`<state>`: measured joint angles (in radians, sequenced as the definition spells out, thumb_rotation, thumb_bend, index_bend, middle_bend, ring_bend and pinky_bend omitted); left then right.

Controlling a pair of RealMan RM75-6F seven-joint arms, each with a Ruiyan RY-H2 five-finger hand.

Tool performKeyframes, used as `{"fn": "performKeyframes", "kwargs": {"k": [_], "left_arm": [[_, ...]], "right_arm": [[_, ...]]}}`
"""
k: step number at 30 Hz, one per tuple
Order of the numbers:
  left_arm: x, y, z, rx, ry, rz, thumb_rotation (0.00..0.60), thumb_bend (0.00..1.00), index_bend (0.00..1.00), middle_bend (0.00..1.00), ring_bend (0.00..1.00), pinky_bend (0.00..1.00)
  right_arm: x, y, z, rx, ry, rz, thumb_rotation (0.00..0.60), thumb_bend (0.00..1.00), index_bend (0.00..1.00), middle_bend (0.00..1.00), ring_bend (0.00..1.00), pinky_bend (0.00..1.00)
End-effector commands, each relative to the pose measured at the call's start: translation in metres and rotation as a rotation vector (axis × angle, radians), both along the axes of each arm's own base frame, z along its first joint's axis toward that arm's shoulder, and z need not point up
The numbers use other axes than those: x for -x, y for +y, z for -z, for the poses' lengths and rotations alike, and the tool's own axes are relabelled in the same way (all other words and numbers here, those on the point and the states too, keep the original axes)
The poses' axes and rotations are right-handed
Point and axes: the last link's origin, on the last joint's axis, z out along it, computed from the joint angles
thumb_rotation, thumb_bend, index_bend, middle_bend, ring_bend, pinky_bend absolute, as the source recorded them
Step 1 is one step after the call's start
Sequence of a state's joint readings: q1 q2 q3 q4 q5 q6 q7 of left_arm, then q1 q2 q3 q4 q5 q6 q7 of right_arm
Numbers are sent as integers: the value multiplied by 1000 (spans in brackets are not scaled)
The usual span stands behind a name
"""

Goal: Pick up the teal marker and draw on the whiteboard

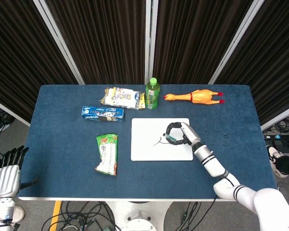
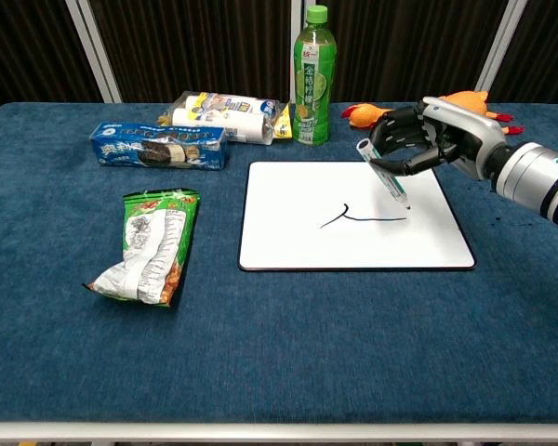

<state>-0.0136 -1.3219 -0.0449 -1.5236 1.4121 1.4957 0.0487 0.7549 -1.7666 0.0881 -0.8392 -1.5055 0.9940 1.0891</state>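
The white whiteboard (image 2: 298, 242) (image 1: 147, 149) lies flat mid-table with a short black line (image 2: 358, 216) drawn on it. My right hand (image 2: 428, 139) (image 1: 179, 134) grips the teal marker (image 2: 383, 177), which is tilted with its tip lifted just off the board near the line's right end. My left hand (image 1: 7, 173) hangs off the table's left edge, fingers apart, holding nothing; only the head view shows it.
A green bottle (image 2: 312, 79) stands just behind the board. A rubber chicken (image 1: 195, 97) lies at the back right. A blue cookie pack (image 2: 158, 146) and a snack pack (image 2: 228, 116) lie back left, and a green snack bag (image 2: 149, 246) left of the board.
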Motion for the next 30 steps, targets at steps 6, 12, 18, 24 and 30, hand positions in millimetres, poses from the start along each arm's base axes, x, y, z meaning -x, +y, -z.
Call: {"fn": "performKeyframes", "kwargs": {"k": [6, 12, 18, 24, 30], "left_arm": [[0, -1, -2, -5, 3, -6, 600, 61, 98, 44, 0, 0], [1, -1, -4, -7, 5, -12, 600, 62, 98, 44, 0, 0], [2, -1, -5, -7, 9, -17, 600, 61, 98, 44, 0, 0], [3, -2, -6, -9, 10, -21, 600, 61, 98, 44, 0, 0], [2, -2, -6, -7, 8, -23, 600, 61, 98, 44, 0, 0]], "right_arm": [[-26, -2, 14, -31, -31, -14, 600, 708, 618, 576, 349, 212], [-36, -5, 36, -60, -18, -14, 600, 707, 618, 576, 349, 212], [-42, -6, 45, -70, -23, -27, 600, 706, 618, 576, 349, 212], [-44, -7, 50, -79, -12, -37, 600, 704, 618, 576, 349, 212], [-47, -12, 53, -81, -2, -46, 600, 704, 618, 576, 349, 211]]}}
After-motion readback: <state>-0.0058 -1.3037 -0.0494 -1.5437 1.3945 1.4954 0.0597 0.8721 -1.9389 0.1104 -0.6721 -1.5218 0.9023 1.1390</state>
